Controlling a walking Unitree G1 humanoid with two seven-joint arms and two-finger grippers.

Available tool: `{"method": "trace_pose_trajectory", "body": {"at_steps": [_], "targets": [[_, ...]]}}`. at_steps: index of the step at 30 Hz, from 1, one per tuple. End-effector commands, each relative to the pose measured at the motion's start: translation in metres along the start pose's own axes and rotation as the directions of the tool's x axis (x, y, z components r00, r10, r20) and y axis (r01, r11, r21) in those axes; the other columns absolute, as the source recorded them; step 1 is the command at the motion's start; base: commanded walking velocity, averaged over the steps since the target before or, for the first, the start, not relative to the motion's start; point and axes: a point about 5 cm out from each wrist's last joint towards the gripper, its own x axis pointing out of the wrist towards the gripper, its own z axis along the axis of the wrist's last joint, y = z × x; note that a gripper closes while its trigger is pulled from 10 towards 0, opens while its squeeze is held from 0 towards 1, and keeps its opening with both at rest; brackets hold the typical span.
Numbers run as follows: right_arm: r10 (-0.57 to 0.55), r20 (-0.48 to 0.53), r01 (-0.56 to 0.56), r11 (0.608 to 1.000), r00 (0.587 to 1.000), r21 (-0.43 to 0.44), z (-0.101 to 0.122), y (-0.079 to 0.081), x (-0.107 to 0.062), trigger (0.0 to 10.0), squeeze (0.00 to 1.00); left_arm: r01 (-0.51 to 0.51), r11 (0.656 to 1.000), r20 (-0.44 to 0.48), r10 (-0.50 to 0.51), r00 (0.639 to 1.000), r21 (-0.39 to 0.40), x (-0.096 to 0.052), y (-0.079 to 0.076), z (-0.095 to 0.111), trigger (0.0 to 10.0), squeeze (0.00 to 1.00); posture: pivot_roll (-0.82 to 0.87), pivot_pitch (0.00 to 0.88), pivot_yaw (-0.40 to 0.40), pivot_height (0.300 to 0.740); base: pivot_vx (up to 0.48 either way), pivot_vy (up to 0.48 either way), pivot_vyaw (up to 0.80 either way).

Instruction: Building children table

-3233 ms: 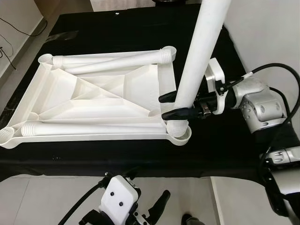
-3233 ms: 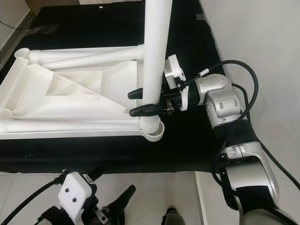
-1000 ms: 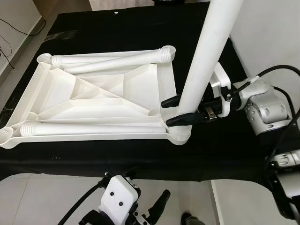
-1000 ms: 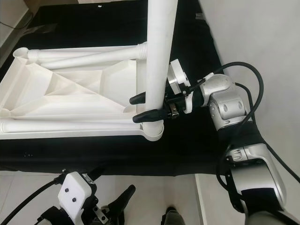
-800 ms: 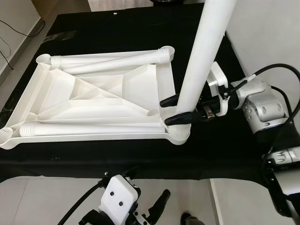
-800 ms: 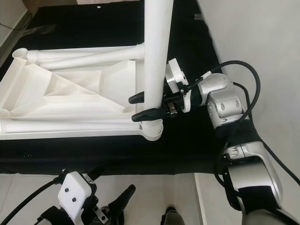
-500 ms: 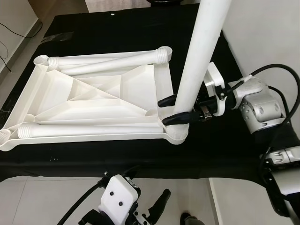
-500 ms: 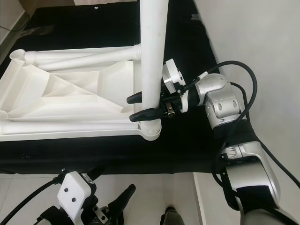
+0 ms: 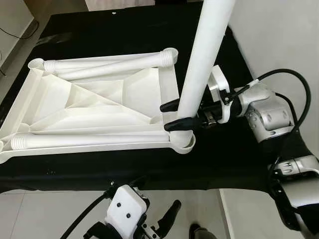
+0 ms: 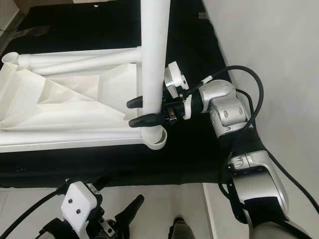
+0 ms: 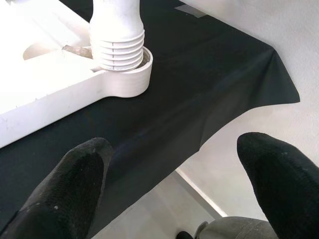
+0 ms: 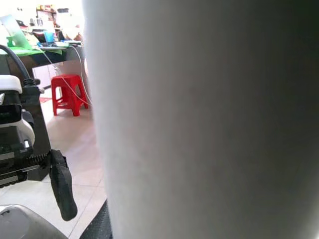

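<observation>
A white plastic table top [image 9: 89,107] lies upside down on a black cloth. One white leg [image 9: 202,59] stands nearly upright in the near right corner socket [image 9: 183,144]. My right gripper [image 9: 164,117] is shut on this leg just above the socket, reaching in from the right. In the left wrist view the leg's ribbed end [image 11: 117,47] sits inside the socket [image 11: 124,82]. Three more legs lie loose in the top, two along the far side [image 9: 109,62] and one along the near side [image 9: 84,140]. My left gripper [image 11: 174,179] hangs open below the table's front edge.
The black cloth [image 9: 234,164] covers the whole work surface and drops off at the front edge. A white wall [image 9: 279,40] stands close on the right. Pale floor tiles [image 9: 45,214] lie below the front edge. The right wrist view catches a red stool [image 12: 67,94].
The table and the upright leg have slid left in the picture. The upright leg leans a little less to the right than a second ago. My right gripper keeps its hold.
</observation>
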Motion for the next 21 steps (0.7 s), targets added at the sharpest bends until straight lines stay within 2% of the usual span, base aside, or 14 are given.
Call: {"method": "trace_pose_trajectory", "body": {"at_steps": [1,7,13,21], "targets": [[0.033,-0.051,-0.029,0.995,0.998,0.091,-0.025,0.009,0.007,10.0,0.0,0.005,1.0,-0.023,-0.005,1.0,-0.005,-0.002,-0.001,-0.002,10.0,0.0,0.09,0.315,0.04,0.74,0.0,0.0,0.0],[0.044,-0.079,-0.036,0.995,0.996,0.096,-0.029,0.012,0.003,10.0,0.0,0.005,1.0,-0.024,-0.005,1.0,-0.004,-0.003,-0.001,-0.002,10.0,0.0,0.09,0.315,0.04,0.74,0.0,0.0,0.0],[0.013,-0.101,-0.003,0.995,0.995,0.097,-0.027,0.007,-0.009,10.0,0.0,0.005,1.0,-0.024,-0.005,1.0,-0.003,-0.003,-0.001,-0.001,10.0,0.0,0.09,0.315,0.043,0.74,0.0,0.0,0.0],[0.022,-0.108,-0.01,0.994,0.994,0.105,-0.027,0.008,-0.014,10.0,0.0,0.005,1.0,-0.024,-0.005,1.0,-0.003,-0.003,-0.001,-0.001,10.0,0.0,0.09,0.314,0.043,0.74,0.0,0.0,0.0]]}}
